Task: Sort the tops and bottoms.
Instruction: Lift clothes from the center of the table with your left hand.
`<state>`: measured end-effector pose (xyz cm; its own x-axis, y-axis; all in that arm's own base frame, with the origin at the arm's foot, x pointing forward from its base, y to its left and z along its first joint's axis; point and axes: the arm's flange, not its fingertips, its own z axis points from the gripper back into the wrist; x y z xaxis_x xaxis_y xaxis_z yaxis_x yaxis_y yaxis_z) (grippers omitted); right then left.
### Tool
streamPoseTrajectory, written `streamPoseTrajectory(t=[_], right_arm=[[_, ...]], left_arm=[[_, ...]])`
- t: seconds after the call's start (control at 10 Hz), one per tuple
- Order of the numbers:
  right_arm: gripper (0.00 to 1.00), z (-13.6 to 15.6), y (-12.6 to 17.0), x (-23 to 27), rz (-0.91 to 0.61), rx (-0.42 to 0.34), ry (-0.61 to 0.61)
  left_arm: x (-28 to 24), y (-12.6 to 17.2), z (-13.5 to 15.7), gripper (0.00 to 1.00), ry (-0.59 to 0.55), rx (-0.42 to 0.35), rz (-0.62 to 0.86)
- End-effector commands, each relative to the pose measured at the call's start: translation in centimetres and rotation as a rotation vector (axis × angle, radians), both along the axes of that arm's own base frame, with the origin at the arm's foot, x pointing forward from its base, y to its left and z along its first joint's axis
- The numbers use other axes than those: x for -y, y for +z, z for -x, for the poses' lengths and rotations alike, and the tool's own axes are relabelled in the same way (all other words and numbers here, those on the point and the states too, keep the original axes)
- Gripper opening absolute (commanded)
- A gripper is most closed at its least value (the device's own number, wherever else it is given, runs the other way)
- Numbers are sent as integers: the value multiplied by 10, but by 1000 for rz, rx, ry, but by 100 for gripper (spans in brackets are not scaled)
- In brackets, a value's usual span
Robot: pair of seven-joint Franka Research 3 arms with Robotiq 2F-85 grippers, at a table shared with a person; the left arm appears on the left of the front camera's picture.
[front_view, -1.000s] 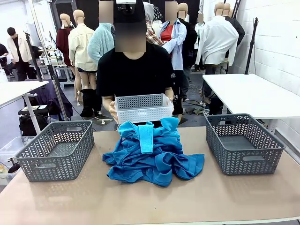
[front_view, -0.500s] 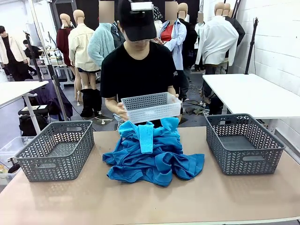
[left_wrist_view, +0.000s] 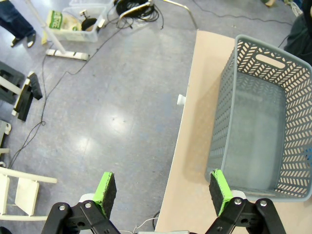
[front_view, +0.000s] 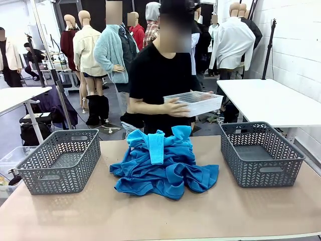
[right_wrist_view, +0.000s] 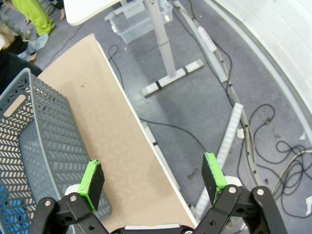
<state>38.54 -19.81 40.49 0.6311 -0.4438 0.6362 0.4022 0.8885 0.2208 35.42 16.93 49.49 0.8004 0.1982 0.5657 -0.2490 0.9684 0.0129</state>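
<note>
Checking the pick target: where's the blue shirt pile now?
Front view: the blue shirts lie heaped mid-table between the left basket and the right basket, touching neither.

Setting: a robotics lab or workshop hall; white painted brick wall (front_view: 296,40) along the right of the front view; plain white worktables (front_view: 271,100) on metal legs at right and left edges; grey sealed floor (left_wrist_view: 107,112) strewn with loose cables (left_wrist_view: 134,7); clear storage bin (left_wrist_view: 80,19), upper left of the left wrist view; a power strip (right_wrist_view: 204,36) by the wall.
</note>
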Motion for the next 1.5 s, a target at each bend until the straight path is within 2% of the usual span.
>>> streamPoseTrajectory(t=[0.0, 1.4], right_arm=[[100, 0, 3, -2, 2, -4, -2], [100, 0, 3, -2, 2, -4, -2]], left_arm=[[-1, -1, 2, 100, 0, -10, -14], [-1, -1, 2, 100, 0, -10, -14]])
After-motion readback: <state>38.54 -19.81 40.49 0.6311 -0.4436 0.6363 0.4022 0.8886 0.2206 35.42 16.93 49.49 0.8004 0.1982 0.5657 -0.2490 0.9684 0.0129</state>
